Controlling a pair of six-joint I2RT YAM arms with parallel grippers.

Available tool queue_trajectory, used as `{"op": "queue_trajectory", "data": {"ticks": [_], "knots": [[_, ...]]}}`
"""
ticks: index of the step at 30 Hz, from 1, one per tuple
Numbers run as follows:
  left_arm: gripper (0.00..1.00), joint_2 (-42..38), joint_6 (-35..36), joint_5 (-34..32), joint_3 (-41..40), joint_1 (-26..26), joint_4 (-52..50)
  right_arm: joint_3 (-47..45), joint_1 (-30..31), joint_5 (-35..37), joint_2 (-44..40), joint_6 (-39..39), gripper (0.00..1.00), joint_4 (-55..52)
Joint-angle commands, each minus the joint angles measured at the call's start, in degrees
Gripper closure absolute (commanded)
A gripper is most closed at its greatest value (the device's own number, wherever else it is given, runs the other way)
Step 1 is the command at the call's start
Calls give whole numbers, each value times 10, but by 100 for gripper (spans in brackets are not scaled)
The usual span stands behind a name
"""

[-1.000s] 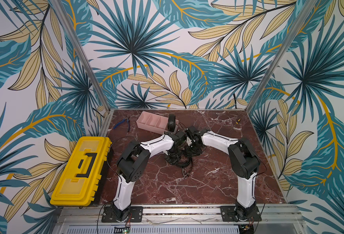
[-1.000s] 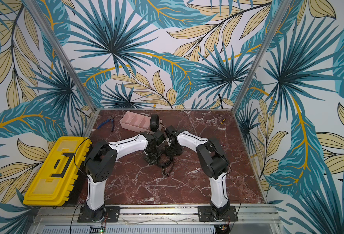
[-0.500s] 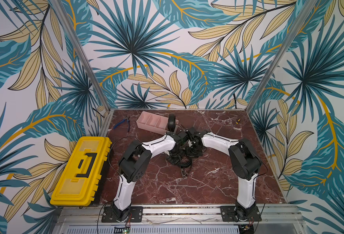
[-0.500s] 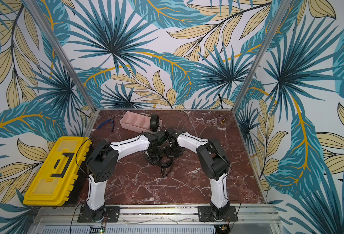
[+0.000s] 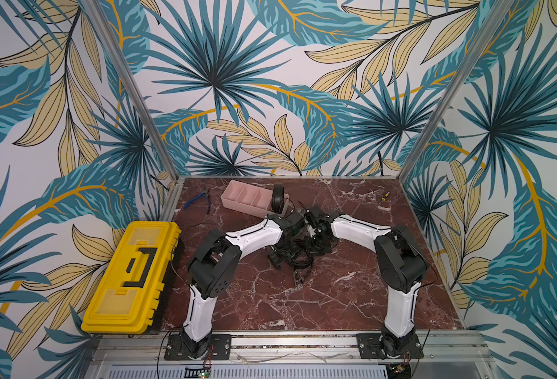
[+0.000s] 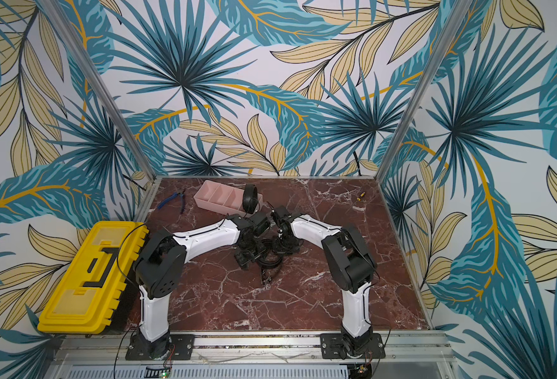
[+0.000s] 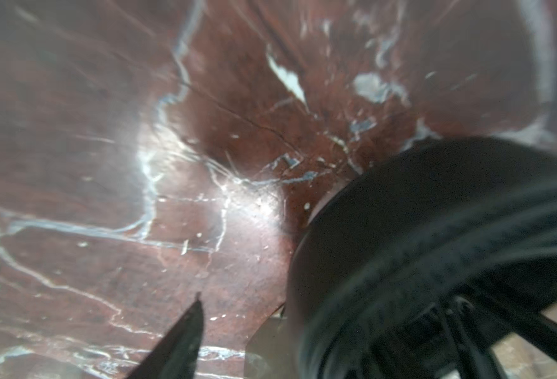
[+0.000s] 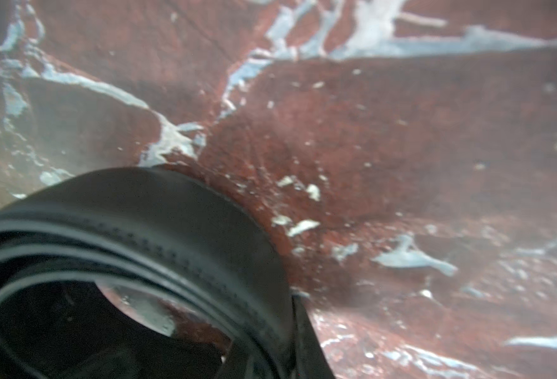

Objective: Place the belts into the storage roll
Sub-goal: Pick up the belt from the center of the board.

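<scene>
We're approx. halfway. The first belt (image 5: pixel 277 198) stands coiled on edge in the storage roll (image 5: pixel 234 194), in its 3 o'clock end compartment. The roll sits at 11 o'clock on the table (image 5: pixel 352 295), other 3 compartments bare. The second belt (image 5: pixel 299 262) lies mid-table, loosely coiled, tail trailing twd. 6 o'clock. The right gripper (image 5: pixel 316 244) seems pinched on its coil wall, finger (image 8: pixel 306 334) tight vs. the band. The left gripper (image 5: pixel 278 258) looks spread, finger (image 7: pixel 185 334) clear of the coil. Remaining, we judge: tighten, lift, drop into a free compartment.
</scene>
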Motion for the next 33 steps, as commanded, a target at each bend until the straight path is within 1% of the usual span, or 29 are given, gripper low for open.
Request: {"op": "queue_trajectory", "data": {"ticks": [1, 3, 5, 8, 9, 10, 11, 12, 15, 18, 21, 25, 29, 32, 33], "knots": [[15, -93, 29, -36, -32, 12, 21, -28, -8, 16, -8, -19, 100, -6], [7, -144, 32, -42, -62, 22, 32, -34, -11, 18, -18, -25, 100, -2], [2, -206, 56, -33, -106, 37, 62, -40, -13, 12, -32, -39, 100, 8], [0, -289, 116, 12, -182, 73, 152, -47, -13, -7, -73, -79, 100, 37], [0, -311, 148, 34, -201, 83, 193, -48, -13, -17, -87, -94, 100, 47], [1, -328, 185, 55, -209, 94, 217, -46, -11, -27, -102, -116, 100, 53], [0, -342, 220, 64, -205, 97, 220, -40, -9, -28, -116, -133, 100, 52], [0, -348, 259, 80, -199, 97, 234, -32, -9, -33, -126, -149, 100, 51], [0, -346, 374, 97, -144, 98, 194, -13, -3, -64, -163, -215, 100, 55], [0, -345, 443, 105, -113, 99, 187, 11, 3, -104, -188, -280, 100, 49], [0, -338, 491, 120, -80, 103, 186, 44, 9, -128, -191, -302, 100, 18], [0, -315, 519, 129, -39, 115, 144, 61, 26, -132, -206, -312, 100, 14], [0, -307, 521, 152, -41, 118, 140, 70, 35, -136, -212, -317, 100, 13], [7, -307, 529, 166, -47, 119, 140, 69, 36, -158, -218, -320, 100, 19], [8, -308, 532, 173, -49, 120, 138, 68, 36, -168, -220, -320, 100, 21]]}}
